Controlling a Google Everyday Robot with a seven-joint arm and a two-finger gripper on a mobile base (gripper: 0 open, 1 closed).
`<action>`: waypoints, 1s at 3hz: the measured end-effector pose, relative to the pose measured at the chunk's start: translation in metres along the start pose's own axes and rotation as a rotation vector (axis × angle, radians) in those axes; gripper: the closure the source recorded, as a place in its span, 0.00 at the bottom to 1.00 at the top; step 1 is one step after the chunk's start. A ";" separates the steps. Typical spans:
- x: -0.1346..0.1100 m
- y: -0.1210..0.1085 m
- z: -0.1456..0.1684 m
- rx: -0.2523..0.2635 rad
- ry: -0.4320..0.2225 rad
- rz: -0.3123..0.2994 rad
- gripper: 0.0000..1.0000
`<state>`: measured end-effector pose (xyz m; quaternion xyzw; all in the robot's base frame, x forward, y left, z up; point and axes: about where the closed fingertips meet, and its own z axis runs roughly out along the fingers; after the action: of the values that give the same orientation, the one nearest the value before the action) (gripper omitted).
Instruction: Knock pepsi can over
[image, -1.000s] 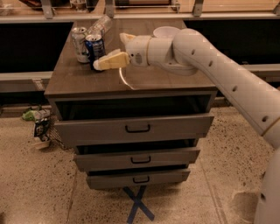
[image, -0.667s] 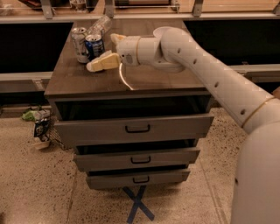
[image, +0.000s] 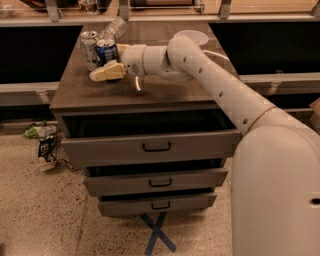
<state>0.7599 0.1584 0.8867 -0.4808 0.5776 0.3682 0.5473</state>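
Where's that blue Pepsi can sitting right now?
In the camera view, the pepsi can stands upright at the back left of the cabinet top, just right of the silver can, with the gripper's fingers on either side of it.

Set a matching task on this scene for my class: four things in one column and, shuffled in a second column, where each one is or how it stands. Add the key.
Column one
1. pepsi can
2. clear bottle
3. gripper
4. blue tape cross

Column two
A. on the floor in front of the drawers
B. upright, right beside the silver can
C. at the back, behind both cans
D. low over the cabinet top, fingers on either side of the pepsi can

Pairs: 1-B, 2-C, 3-D, 4-A
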 end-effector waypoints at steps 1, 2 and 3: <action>0.002 -0.008 0.002 -0.003 -0.001 -0.024 0.38; -0.012 -0.020 -0.021 0.021 -0.008 -0.133 0.61; -0.038 -0.028 -0.053 0.089 -0.015 -0.330 0.85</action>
<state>0.7697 0.1061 0.9341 -0.5417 0.5026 0.2509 0.6253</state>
